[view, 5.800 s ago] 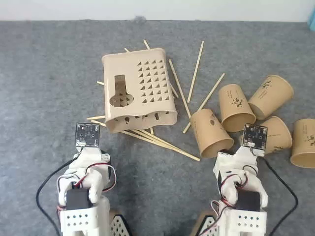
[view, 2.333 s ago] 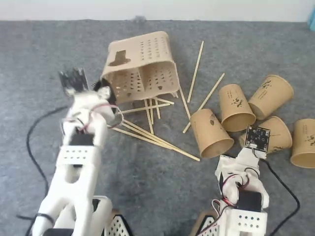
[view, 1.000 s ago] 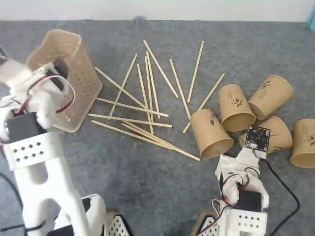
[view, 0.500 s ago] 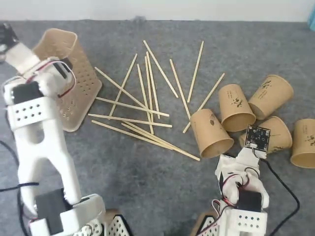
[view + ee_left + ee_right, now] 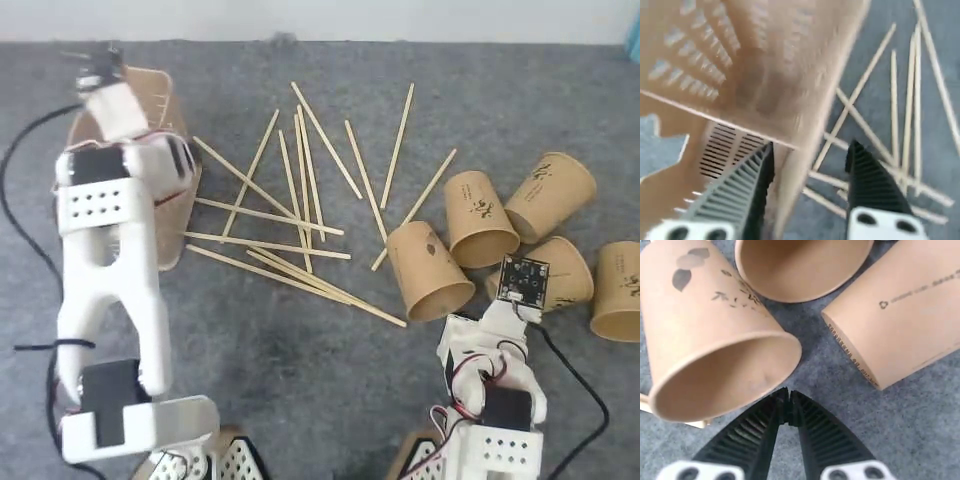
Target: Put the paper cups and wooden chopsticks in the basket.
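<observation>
Currently your left hand (image 5: 812,146) sits part-open astride the basket (image 5: 740,60) wall, clamping nothing, so a careless withdrawal could snag and topple it.

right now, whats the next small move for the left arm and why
Probably close the left gripper on the wall of the beige perforated plastic basket. Its jaws stand apart on either side of the basket's wall, ready to grip it, and the wooden chopsticks lie loose on the grey carpet beside it, none yet in the basket.
</observation>
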